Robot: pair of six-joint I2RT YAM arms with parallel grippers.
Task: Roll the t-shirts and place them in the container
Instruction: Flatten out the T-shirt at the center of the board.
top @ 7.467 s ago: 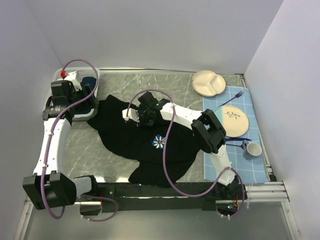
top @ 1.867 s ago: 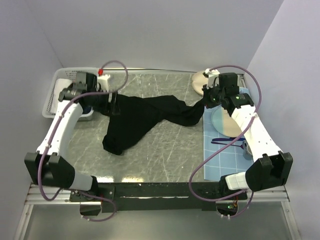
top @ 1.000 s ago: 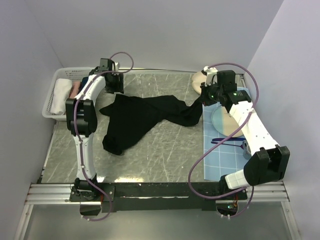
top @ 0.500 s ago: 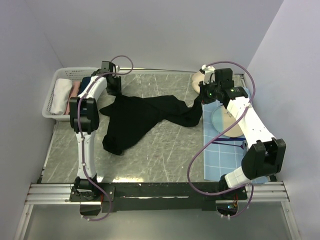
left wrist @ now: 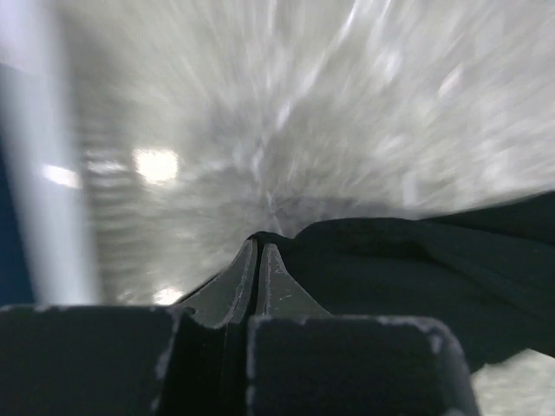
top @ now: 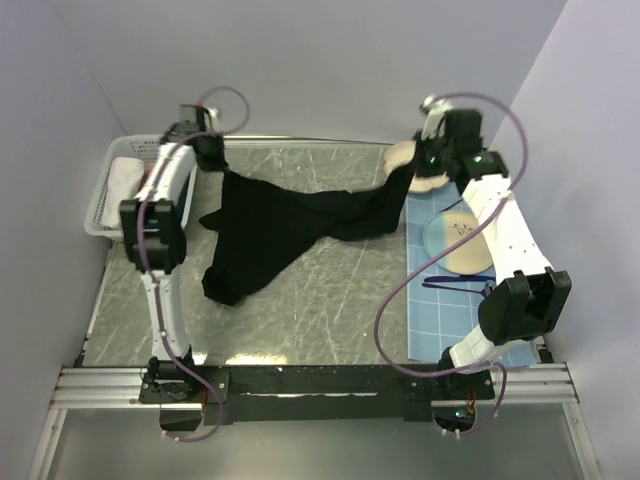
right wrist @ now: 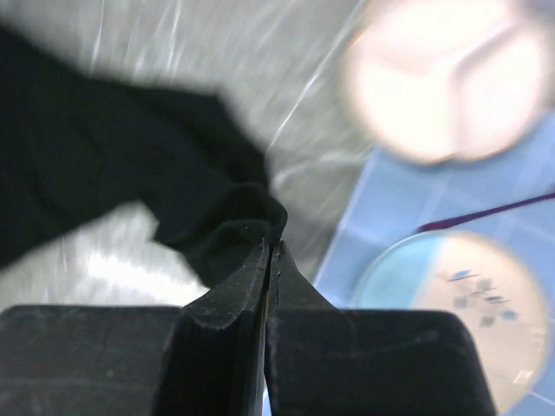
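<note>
Left gripper (left wrist: 258, 247), right gripper (right wrist: 270, 247) both clamping shut on t-shirt (top: 290, 215) edges; thin bite risking slipping if stretching harder.

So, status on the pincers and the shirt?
Left pincer, right pincer: both shut on the t-shirt. Cloth strung between them. Divided plate beside right pincer.

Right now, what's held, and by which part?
The black t-shirt, stretched between both: left end effector pinches its left end, right end effector its right end.
</note>
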